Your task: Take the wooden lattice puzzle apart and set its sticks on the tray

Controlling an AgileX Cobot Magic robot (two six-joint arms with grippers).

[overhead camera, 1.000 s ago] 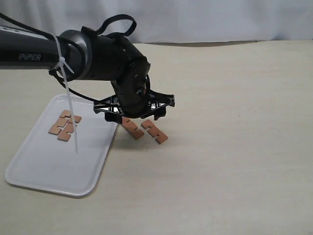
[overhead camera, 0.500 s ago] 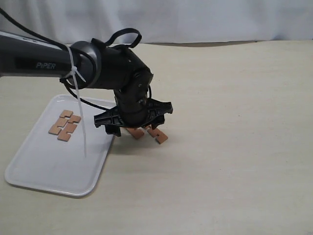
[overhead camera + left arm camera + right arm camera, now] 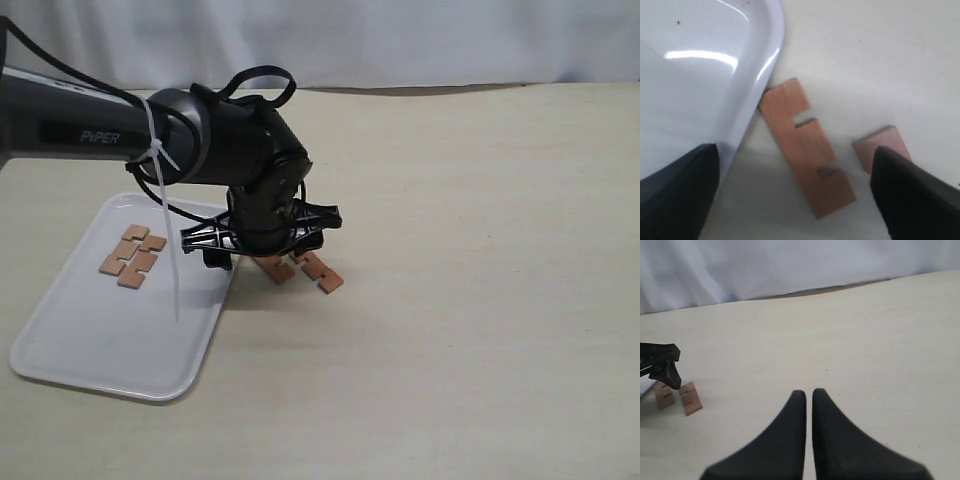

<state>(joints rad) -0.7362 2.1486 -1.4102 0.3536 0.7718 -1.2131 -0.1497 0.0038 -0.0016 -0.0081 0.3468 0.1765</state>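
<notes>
The lattice puzzle lies apart as four loose sticks. Two sticks [image 3: 132, 256] rest on the white tray [image 3: 100, 370] at its far left part. Two more lie on the table just right of the tray: one [image 3: 274, 268] touching the tray's rim [image 3: 765, 75], the other [image 3: 322, 272] beside it. My left gripper [image 3: 262, 252] hangs low over the stick next to the rim [image 3: 805, 145], open, its fingers straddling it without touching. The second stick [image 3: 882, 147] is half hidden behind one finger. My right gripper [image 3: 808, 395] is shut on nothing, far from both sticks [image 3: 677, 396].
The left arm [image 3: 120, 130] with a dangling white cable tie [image 3: 165, 250] reaches in from the left above the tray. Bare beige table spreads to the right and front. A white curtain [image 3: 400, 40] closes off the back.
My left gripper has come down toward the table and shifted slightly left, now covering the stick nearest the tray. The sticks and tray have not moved.
</notes>
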